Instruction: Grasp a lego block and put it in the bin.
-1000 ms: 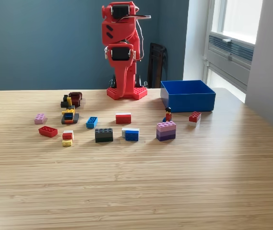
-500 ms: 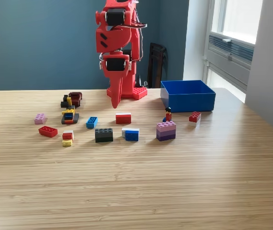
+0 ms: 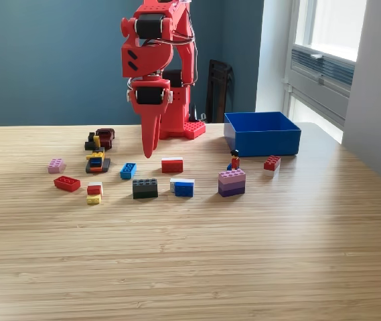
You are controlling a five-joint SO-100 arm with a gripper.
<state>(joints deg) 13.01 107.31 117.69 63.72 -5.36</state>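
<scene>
Red end effector pointed down, open, empty, above bench. Nearest: small blue lego block just below-left in exterior view. Blue bin far right.

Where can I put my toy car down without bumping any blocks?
The whole front of the table, nearer the camera than the black block and purple stack, is bare. So is the exterior view's right side below the block by the blue bin. It is crowded under the pincer.
</scene>
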